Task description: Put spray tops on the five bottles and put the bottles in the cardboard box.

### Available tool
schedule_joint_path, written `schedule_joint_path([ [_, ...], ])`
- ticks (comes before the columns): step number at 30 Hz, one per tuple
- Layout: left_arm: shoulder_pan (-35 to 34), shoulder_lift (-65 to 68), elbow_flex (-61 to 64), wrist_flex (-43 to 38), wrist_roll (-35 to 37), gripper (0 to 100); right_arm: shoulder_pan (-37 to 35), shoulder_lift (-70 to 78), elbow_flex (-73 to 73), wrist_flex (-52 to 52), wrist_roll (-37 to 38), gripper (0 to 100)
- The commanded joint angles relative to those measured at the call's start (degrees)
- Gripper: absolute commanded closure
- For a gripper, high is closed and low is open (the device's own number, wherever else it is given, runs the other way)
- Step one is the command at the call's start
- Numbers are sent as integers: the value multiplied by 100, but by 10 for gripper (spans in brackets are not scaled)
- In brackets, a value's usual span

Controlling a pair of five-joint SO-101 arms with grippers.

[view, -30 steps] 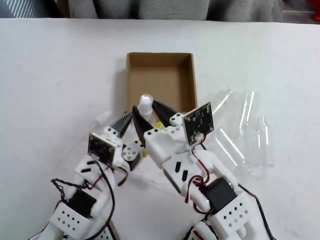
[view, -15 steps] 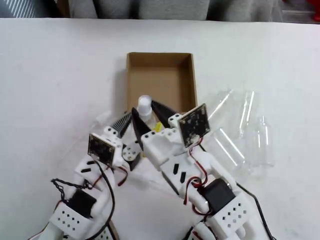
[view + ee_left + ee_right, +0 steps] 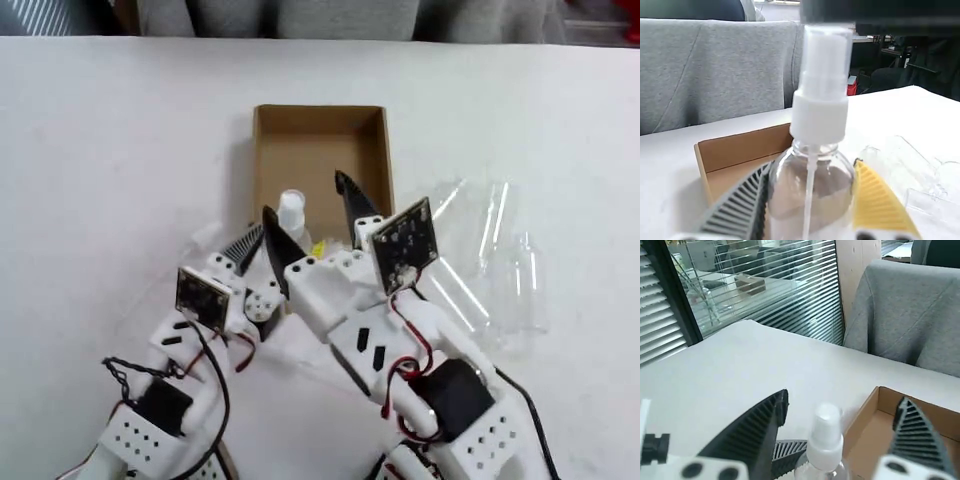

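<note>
In the left wrist view the bottle (image 3: 810,190) between the left hand's (image 3: 810,215) fingers is cut off at the picture's lower edge, so its base cannot be seen. A dark blurred shape (image 3: 880,12) sits right above its spray top (image 3: 820,100). From above, both hands cover the bottle's body and the near wall of the cardboard box (image 3: 320,125). The clear bottles (image 3: 500,260) off the right hand's (image 3: 303,197) outer side overlap and fade into the bench (image 3: 120,150), so their count is uncertain, and the right arm (image 3: 440,390) covers part of them
</note>
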State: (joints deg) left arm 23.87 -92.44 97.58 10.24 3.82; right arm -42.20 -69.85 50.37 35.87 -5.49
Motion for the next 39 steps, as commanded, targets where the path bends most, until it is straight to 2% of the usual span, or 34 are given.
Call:
schedule_joint_path([
  [1, 57, -92, -26, -26, -26, 891, -48, -75, -756, 418, 44, 700],
  [12, 57, -92, -26, -26, -26, 891, 1525, -75, -1011, 1552, 88, 717],
  [14, 57, -92, -26, -26, -26, 891, 1745, -75, -1011, 1789, 88, 779],
  [18, 57, -92, -26, -18, -26, 891, 2062, -75, -1011, 1974, 97, 987],
  [21, 57, -92, -26, 70, -26, 891, 2281, -75, -1002, 2237, 97, 939],
  [27, 57, -92, -26, 97, -26, 891, 2668, -66, -1002, 2809, 97, 930],
  [39, 57, -92, -26, 97, -26, 891, 2800, -752, -589, 2721, 44, 928],
])
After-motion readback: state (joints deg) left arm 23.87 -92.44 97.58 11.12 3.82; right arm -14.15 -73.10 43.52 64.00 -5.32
